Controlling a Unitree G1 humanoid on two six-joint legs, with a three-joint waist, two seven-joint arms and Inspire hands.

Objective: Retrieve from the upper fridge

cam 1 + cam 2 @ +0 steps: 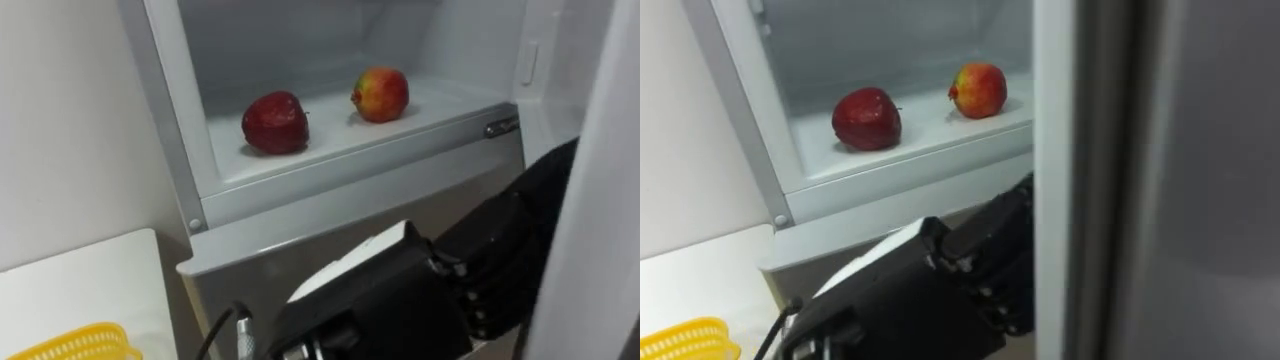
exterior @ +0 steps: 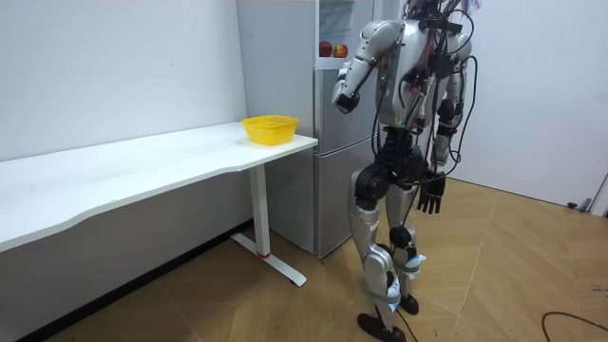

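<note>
The upper fridge compartment stands open, and two apples lie on its white shelf [image 1: 340, 135]. The dark red apple [image 1: 275, 122] is on the left and the red-and-yellow apple [image 1: 380, 94] lies further back on the right. My left hand [image 1: 500, 265] is raised in front of the fridge, below the shelf's front edge and apart from both apples; it holds nothing that I can see. My right hand [image 2: 432, 195] hangs open at my side. In the room view I stand facing the fridge [image 2: 328, 142].
The open fridge door's edge [image 1: 1080, 180] stands close on my right and hides part of the left hand. A yellow basket [image 2: 270, 128] sits on the end of the white table [image 2: 142, 161], left of the fridge. A white wall is behind the table.
</note>
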